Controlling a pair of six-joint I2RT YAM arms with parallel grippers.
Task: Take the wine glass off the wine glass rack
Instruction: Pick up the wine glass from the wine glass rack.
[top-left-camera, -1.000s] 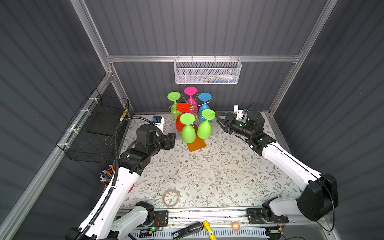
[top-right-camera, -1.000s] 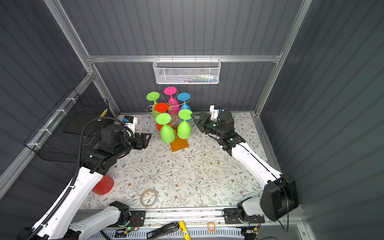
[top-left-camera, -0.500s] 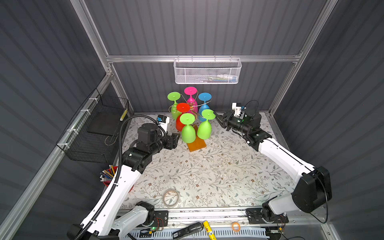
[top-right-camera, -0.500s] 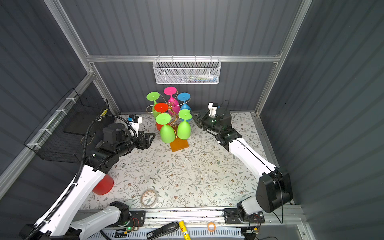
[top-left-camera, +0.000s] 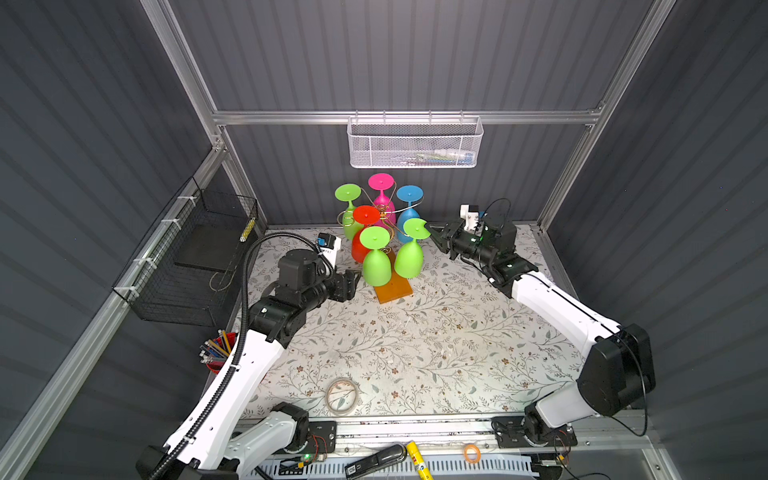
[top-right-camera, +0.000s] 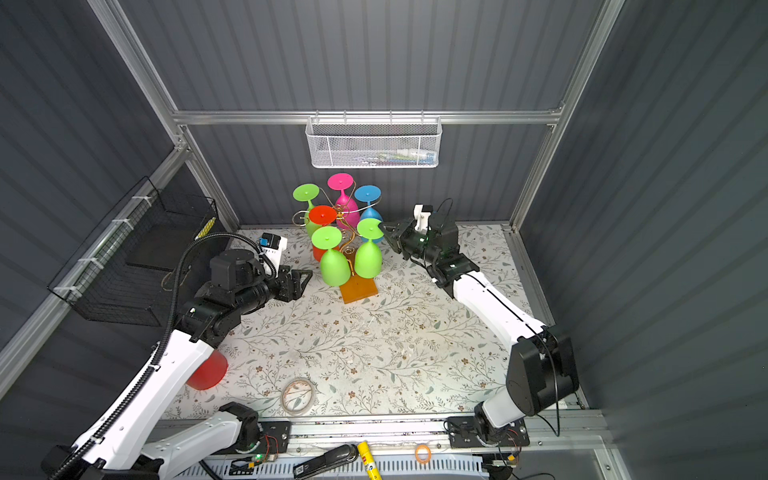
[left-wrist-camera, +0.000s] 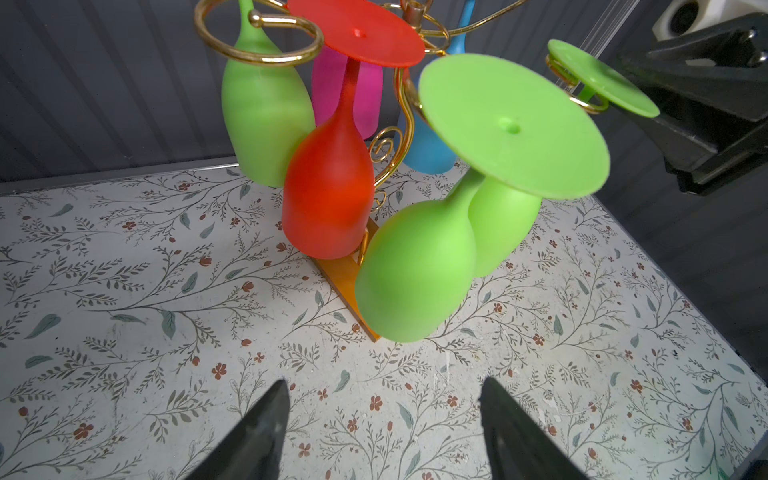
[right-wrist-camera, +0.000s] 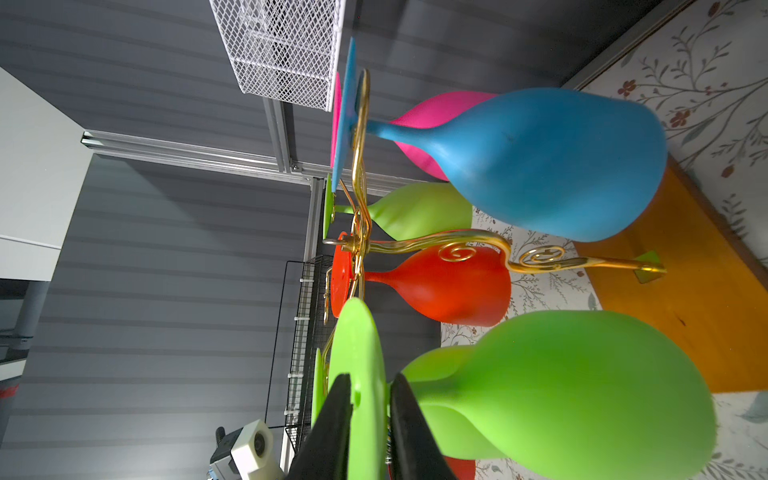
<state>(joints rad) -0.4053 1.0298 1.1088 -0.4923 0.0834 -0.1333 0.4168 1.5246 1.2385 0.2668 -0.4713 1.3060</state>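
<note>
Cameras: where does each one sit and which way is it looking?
Top views: high at the front, looking down toward the back wall at the wine glass rack; left arm and right arm show.
Left wrist: low over the table, facing the rack; open left gripper jaws show.
Right wrist: rolled sideways, beside the rack; right gripper jaws straddle the green wine glass foot.
Shared: both wrist views show the red glass.

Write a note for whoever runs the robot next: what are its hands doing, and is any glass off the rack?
Left end effector: open, empty, low beside the wine glass rack.
Right end effector: pinching the foot disc of the green wine glass on its side.
Glasses: all six hang upside down on the rack.
Done: the grasp, it seems.
Left: slide that glass off its scroll arm.
</note>
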